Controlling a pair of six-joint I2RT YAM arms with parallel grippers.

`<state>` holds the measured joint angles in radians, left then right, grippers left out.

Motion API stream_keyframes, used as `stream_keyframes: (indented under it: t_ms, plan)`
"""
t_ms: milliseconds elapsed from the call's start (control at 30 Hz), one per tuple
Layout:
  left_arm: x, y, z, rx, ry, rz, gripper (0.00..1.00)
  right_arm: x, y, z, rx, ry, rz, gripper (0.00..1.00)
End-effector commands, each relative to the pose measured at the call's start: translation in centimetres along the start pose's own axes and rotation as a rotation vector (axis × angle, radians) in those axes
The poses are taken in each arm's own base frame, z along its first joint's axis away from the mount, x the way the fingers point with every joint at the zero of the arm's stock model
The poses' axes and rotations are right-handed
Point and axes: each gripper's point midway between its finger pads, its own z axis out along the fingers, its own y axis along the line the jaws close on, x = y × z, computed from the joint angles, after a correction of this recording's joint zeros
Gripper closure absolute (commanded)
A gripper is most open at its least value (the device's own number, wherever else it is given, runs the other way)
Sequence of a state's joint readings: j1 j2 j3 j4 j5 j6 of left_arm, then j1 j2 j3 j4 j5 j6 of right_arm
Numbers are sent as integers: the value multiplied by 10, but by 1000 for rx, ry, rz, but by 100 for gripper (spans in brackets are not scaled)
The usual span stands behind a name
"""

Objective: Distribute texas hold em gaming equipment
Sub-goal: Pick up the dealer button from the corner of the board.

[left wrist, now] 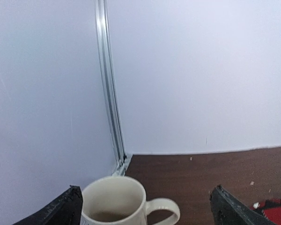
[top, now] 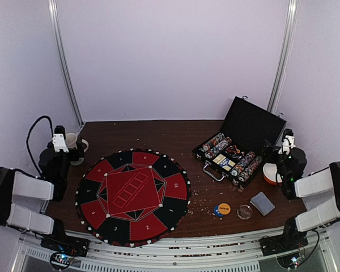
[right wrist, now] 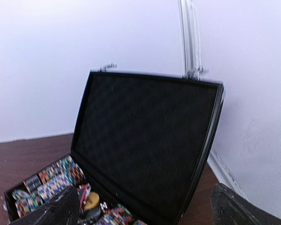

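**Overhead view.** An open black hinged case [top: 255,127] stands on the right half of the dark brown wooden surface [top: 175,133], with its lid raised. Its tray holds small multicoloured striped poker chips [top: 214,145], set on edge in rows at both ends. The loose items between the rows are too small to identify. Nearer the arms, a yellow coin-like button disc [top: 224,208] touches a blue button disc [top: 217,212]. Just beside them lie a pale round object [top: 245,212] of uncertain kind and a squared stack of grey-blue-backed playing cards [top: 263,203]. A round red-and-black mat [top: 133,195] occupies the left centre of the surface.

**Wrist views.** Left claw [left wrist: 146,199]: fingers wide apart, above a white ceramic mug [left wrist: 113,201] near the far left corner. Right claw [right wrist: 145,194]: fingers likewise apart, facing the foam-lined case lid, with the chip rows visible below. In the overhead view an orange-and-white bowl [top: 269,173] sits near this arm.
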<state>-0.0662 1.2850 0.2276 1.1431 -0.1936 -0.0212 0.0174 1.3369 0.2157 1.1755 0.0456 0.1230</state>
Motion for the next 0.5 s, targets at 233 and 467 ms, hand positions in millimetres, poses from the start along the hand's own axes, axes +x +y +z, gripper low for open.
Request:
stream_keyframes:
  t_ms: [233,467]
  plan:
    - [-86,-64,-17,49,-8,-237,2,-90,129,-8,-584,245,221,9]
    - [-104,-177,-18,412,346,-160,2,-22,172,-58,-479,702,-60,11]
